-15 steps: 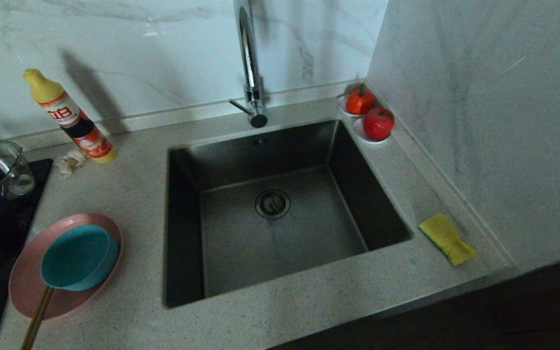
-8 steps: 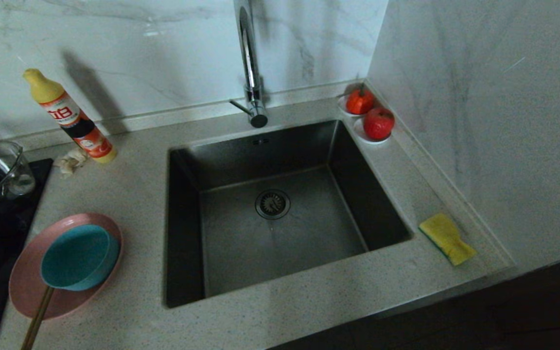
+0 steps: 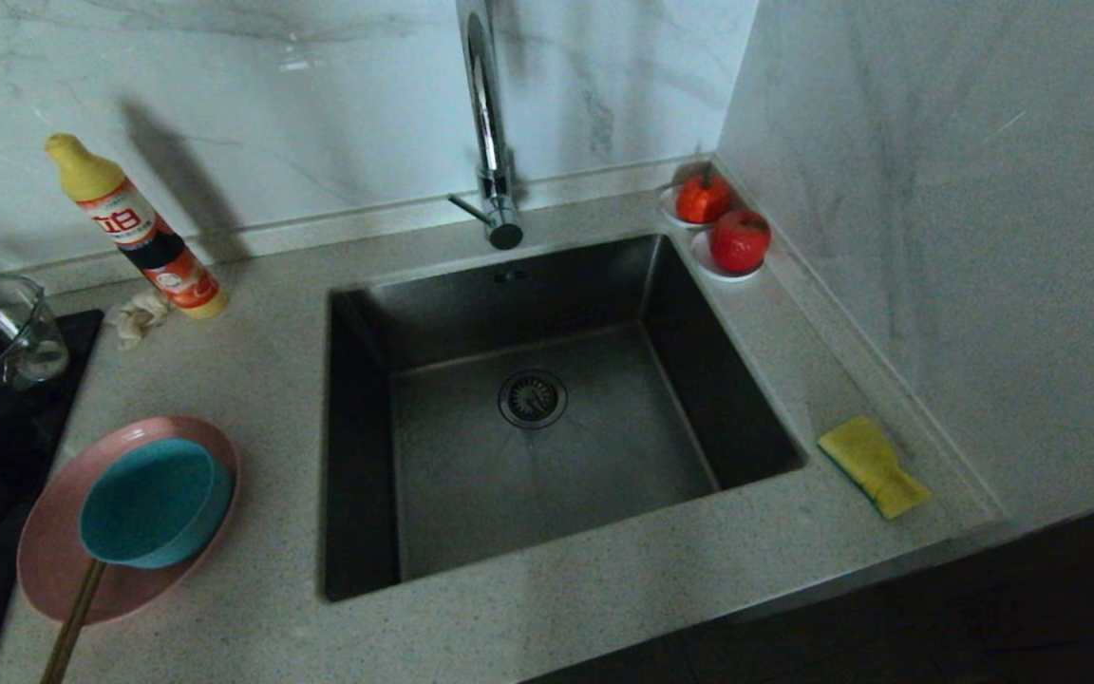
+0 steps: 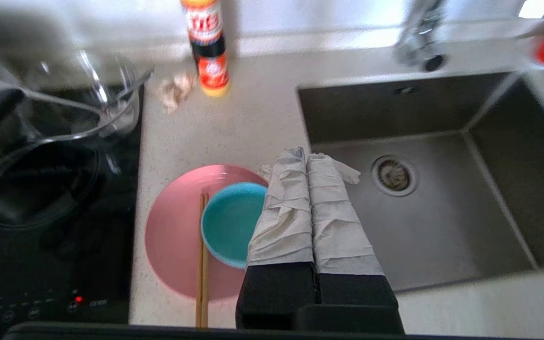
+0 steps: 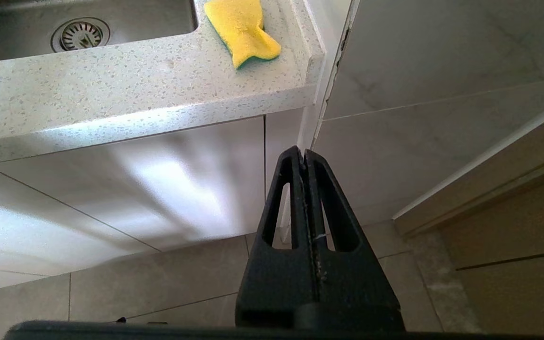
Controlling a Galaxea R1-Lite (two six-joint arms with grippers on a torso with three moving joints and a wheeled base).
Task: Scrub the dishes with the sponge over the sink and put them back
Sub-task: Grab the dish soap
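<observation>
Nothing on the speckled worktop [image 3: 253, 361] has shifted since the earlier frame. At lower left the teal bowl [image 3: 153, 503] sits on the pink plate [image 3: 53, 541]; the left tool [image 4: 306, 163], cloth-wrapped and pressed shut on nothing, hovers above them. Mid-frame lies the dark steel sink [image 3: 547, 418]. Lower right, the yellow sponge [image 3: 875, 465] lies beside marble wall; the right tool [image 5: 303, 156], closed and holding nothing, hangs higher than the worktop, just past its front edge.

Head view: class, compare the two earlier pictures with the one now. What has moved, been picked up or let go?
Nothing visibly changed. The teal bowl sits on the pink plate left of the sink, and the sponge lies on the counter to its right, all as before. No arm appears.
</observation>
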